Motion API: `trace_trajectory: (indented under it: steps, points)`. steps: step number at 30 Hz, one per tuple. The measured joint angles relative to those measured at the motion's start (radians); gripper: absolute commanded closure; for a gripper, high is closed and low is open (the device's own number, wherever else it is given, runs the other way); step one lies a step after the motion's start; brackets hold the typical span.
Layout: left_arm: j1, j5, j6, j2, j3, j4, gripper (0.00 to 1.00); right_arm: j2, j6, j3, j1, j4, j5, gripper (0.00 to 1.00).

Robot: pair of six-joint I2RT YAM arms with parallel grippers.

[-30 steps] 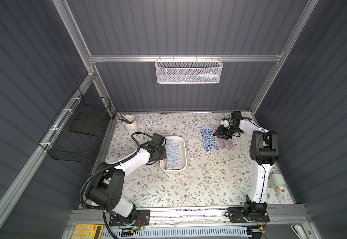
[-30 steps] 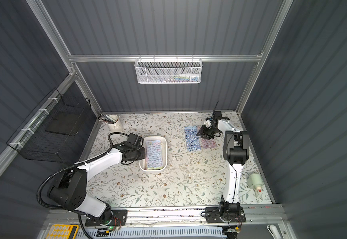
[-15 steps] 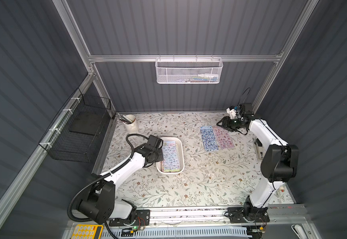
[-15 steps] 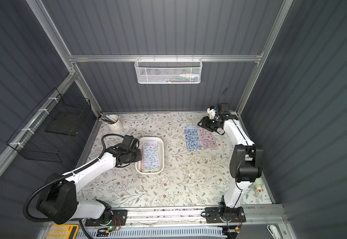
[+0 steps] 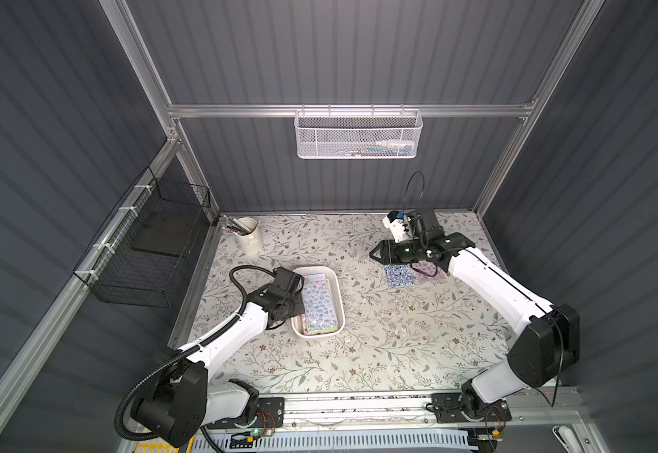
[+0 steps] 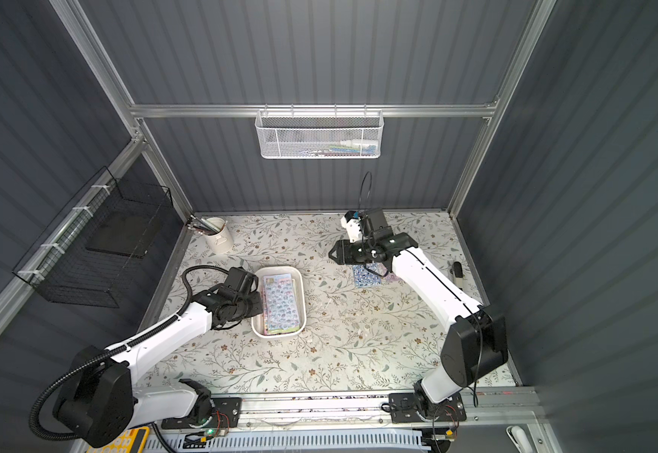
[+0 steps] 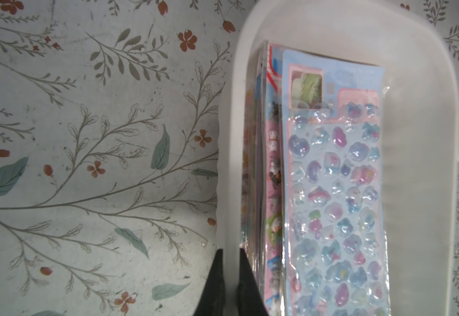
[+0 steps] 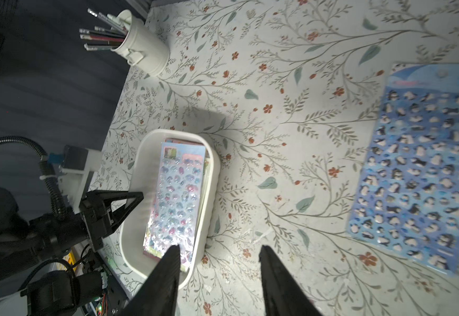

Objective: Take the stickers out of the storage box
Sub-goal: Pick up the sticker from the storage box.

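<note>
The left pincer is clamped narrowly on a long wall of the storage box, with one finger outside and one inside. The right pincer is held half spread and empty above the bench. The box lies ahead of and below its tips, and a blue sheet lies flat off to one side, well apart from the box.

Several sheets might be lifted together, because the stickers lie pressed in one glossy stack. A sheet might slip if only its film edge is pinched. Little room is left beside the flat top sheet, so the stack might be pushed rather than gripped. The box might be dragged or tipped if the left hold on the smooth wall gives way. The left pincer's inner finger might be struck if the reach is made on that side.

The top sheet is pale blue with a pink border, and puffy pastel figures are set in rows under shiny film. Pink and yellow edges are seen beneath it, crowded against the clamped wall.
</note>
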Motion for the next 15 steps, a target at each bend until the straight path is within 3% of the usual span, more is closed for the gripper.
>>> trace_trajectory:
  steps: [7, 15]
  points:
    - [0.000, -0.043, -0.063, -0.003, -0.015, 0.061, 1.00, 0.047, 0.017, -0.015, 0.189, 0.005, 0.079, 0.49]
    - [0.000, -0.063, -0.103, 0.058, -0.015, 0.122, 1.00, 0.261, 0.032, 0.097, 0.313, -0.008, 0.132, 0.50]
